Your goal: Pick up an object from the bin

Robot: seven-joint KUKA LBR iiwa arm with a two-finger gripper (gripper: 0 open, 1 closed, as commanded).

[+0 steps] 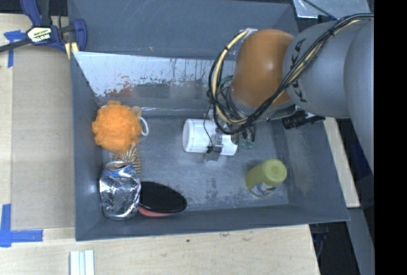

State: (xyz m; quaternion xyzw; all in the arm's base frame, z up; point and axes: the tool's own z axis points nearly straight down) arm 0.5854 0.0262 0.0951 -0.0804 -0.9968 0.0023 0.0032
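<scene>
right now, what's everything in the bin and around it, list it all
white cylinder: 1, white, middle of the bin, on its side, under the gripper
mesh sponge: 1, orange, left side of the bin
striped thing: 1, brown and white, just below the sponge; kind unclear
crumpled foil pack: 1, silver, lower left corner
brush: 1, black over pink, touching the foil pack's right side
bottle: 1, yellow-green, lower right
bin: 1, grey metal, holds all of these
gripper: 1, at the cylinder's right end
arm: 1, grey, with orange cover and cables, from the right
</scene>
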